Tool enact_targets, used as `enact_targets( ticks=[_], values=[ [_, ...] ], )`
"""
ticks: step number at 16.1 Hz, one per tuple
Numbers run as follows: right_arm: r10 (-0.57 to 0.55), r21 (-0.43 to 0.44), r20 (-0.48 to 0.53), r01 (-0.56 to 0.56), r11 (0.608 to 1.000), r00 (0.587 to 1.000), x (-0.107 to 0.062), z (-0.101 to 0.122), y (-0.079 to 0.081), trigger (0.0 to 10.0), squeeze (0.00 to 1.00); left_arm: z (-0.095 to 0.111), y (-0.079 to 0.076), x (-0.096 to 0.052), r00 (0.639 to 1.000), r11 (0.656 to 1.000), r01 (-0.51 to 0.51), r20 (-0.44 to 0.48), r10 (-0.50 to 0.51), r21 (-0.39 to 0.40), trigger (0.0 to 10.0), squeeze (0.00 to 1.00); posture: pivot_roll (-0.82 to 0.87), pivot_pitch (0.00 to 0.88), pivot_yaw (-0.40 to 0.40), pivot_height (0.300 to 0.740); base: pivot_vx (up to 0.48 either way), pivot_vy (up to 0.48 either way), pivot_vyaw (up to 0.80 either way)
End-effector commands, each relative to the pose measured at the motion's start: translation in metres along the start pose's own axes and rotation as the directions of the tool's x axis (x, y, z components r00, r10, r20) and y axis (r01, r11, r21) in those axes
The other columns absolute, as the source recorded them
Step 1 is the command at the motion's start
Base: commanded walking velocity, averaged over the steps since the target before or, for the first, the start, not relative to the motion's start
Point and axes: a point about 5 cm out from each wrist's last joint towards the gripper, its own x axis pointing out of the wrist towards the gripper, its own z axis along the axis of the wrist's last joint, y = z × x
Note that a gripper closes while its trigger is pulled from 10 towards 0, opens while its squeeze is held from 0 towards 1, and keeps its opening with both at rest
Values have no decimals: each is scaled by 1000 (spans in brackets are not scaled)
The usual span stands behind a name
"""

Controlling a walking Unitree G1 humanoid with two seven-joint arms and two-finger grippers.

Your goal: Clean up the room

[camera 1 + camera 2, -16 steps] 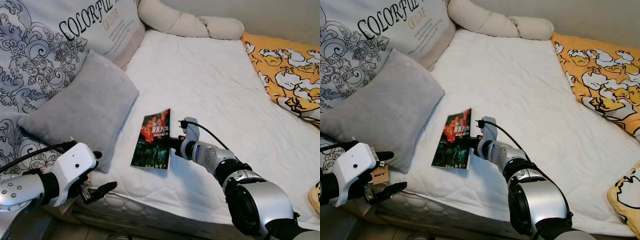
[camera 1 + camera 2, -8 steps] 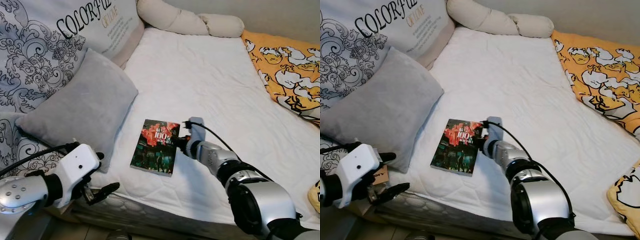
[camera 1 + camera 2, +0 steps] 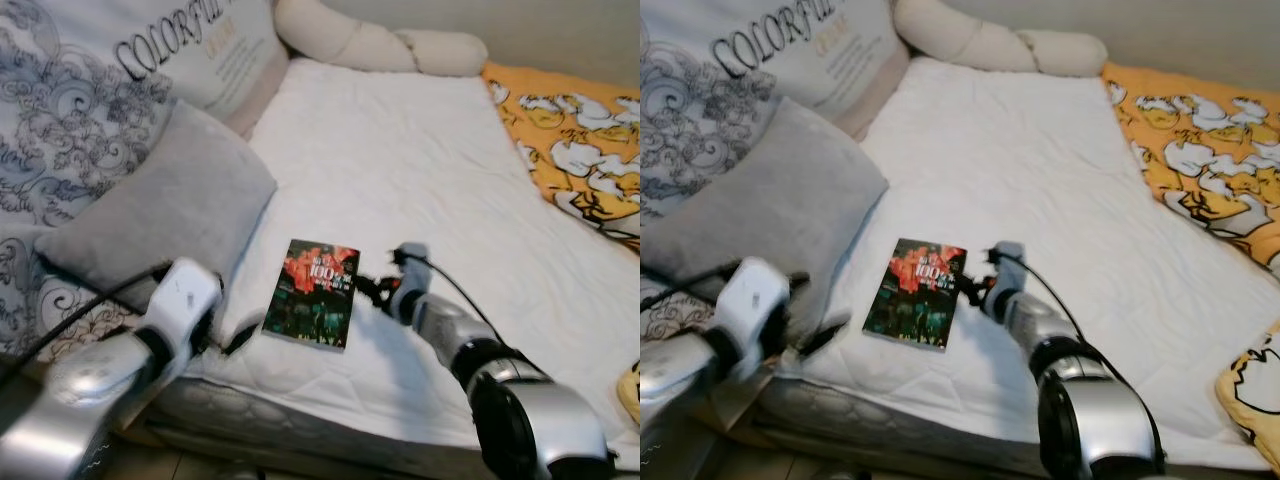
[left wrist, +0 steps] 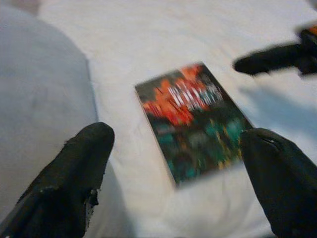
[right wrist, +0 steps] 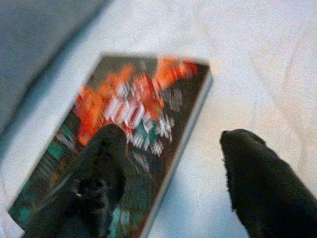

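Note:
A paperback book (image 3: pixel 312 292) with a dark red and green cover lies flat on the white mattress (image 3: pixel 400 170), near its front edge. My right gripper (image 3: pixel 368 287) sits at the book's right edge and is open. In the right wrist view one finger (image 5: pixel 106 168) hangs over the cover (image 5: pixel 143 109) and the other over the sheet. My left gripper (image 3: pixel 234 336) is raised at the book's front left, beside the grey pillow. It is wide open, and in the left wrist view the book (image 4: pixel 193 114) lies ahead between its fingers (image 4: pixel 74 173).
A grey pillow (image 3: pixel 160 215) leans left of the book, with a large patterned cushion (image 3: pixel 90 100) behind it. A cream bolster (image 3: pixel 380 45) lies along the far edge. An orange duck-print blanket (image 3: pixel 580 140) covers the right side. The mattress edge drops off at the front.
The book, tipped up on its edge in my right gripper a second ago, now lies flat, and that gripper has let go. My left arm has swung in towards the book.

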Motion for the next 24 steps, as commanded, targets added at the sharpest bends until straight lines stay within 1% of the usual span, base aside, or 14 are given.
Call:
enact_targets(
  ticks=[1,2,4,6,8,10,11,12,13,15,18,19,20,24],
  values=[
    [17,-33,76,-15,999,997,-7,10,-8,10000,1000,0,8,3,995,995,-97,22,98,-28,10000,0,73,0,-43,740,0,0,0],
    [23,-69,123,-15,998,992,-16,13,-12,10000,1000,-2,7,8,990,989,-136,32,138,-58,10000,0,50,0,-37,740,0,0,0],
    [-16,-62,205,29,998,979,-33,14,-13,10000,1000,-3,4,13,985,984,-165,38,168,-74,10000,0,26,0,-26,740,0,0,0],
    [-77,-61,299,100,993,951,-59,8,-10,10000,1000,-6,1,17,977,975,-204,43,208,-86,10000,0,-3,0,-19,740,0,0,0],
    [-106,-72,327,136,988,939,-71,1,-7,10000,1000,-7,2,18,971,969,-229,42,234,-94,10000,0,-4,0,-22,740,0,-285,0],
    [-164,-73,388,207,976,907,-96,-9,-8,10000,1000,-12,10,15,948,945,-312,38,317,-102,10000,0,-7,0,-30,740,0,-399,0],
    [-180,-78,400,229,970,899,-101,-9,-8,10000,1000,-13,11,14,943,940,-326,37,331,-103,10000,0,-4,0,-36,740,0,-401,0],
    [-229,-56,436,281,958,870,-109,-9,-10,10000,1000,-16,12,13,937,934,-343,34,348,-95,10000,0,-5,0,-38,740,0,-401,0],
    [-248,-44,438,296,954,864,-113,-8,-8,10000,1000,-17,12,14,933,931,-353,35,358,-92,10000,0,-6,0,-38,740,0,-401,0],
    [-232,-56,432,282,958,872,-114,-7,-4,10000,1000,-17,12,15,929,927,-362,38,367,-95,10000,0,-7,0,-40,740,0,-401,0],
    [-154,-149,391,228,962,907,-109,-2,2,10000,1000,-18,14,15,924,923,-375,48,380,-88,10000,0,-5,0,-45,740,0,-385,0],
    [-157,-149,395,232,961,905,-109,-1,2,10000,969,-18,15,14,922,922,-380,51,384,-72,10000,0,-3,0,-47,740,0,-382,0],
    [-171,-134,398,241,961,901,-109,0,1,10000,0,-18,15,14,922,922,-381,53,384,-65,10000,0,0,0,-49,740,0,-382,0],
    [-244,-100,385,303,948,890,-109,-5,-3,10000,0,-18,18,12,920,922,-385,60,387,-38,10000,0,3,0,-51,740,0,-371,0]
  ],
)
